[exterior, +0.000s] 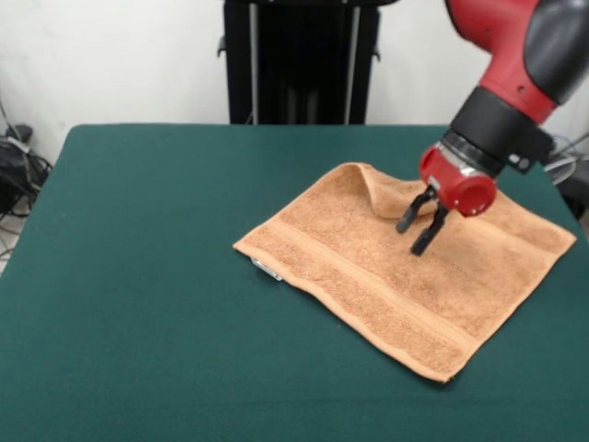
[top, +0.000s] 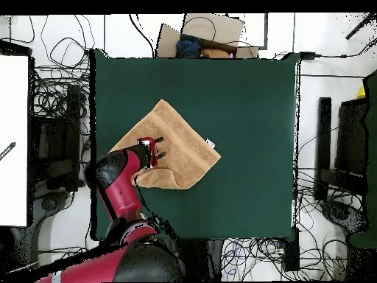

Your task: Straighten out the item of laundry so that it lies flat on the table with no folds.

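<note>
The peach-orange towel (exterior: 405, 272) lies on the dark green table (exterior: 147, 276), right of centre in the front view. Most of it is spread flat, with a border band along its near-left side and a small white tag (exterior: 267, 269) at its left edge. Its far corner is folded over onto the towel (exterior: 382, 193). My gripper (exterior: 421, 224) hangs just above the towel beside that fold, fingers apart and empty. In the overhead view the towel (top: 173, 133) lies at the table's left side, with the gripper (top: 159, 147) over its middle.
The robot's black pedestal (exterior: 299, 60) stands at the table's far edge. Cables and equipment lie around the table (top: 62, 110). The towel's right corner (exterior: 566, 241) reaches close to the table's right edge.
</note>
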`<action>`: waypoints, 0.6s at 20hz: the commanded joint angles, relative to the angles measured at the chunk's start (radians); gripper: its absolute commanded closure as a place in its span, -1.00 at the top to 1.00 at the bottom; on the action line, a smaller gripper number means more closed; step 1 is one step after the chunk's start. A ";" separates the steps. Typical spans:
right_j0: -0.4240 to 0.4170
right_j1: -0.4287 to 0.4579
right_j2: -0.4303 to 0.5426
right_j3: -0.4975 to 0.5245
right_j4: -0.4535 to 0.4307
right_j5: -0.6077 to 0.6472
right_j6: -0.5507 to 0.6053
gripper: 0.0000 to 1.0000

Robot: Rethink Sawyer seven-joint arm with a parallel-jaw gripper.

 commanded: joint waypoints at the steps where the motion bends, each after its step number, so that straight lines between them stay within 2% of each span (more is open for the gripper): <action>1: 0.020 0.086 -0.070 -0.074 -0.073 0.007 0.221 1.00; 4: 0.022 0.103 -0.077 -0.068 -0.091 0.026 0.260 1.00; 9: 0.020 0.081 -0.040 -0.007 -0.007 0.100 0.233 1.00; 12: 0.038 0.053 -0.029 0.056 0.020 0.121 0.259 1.00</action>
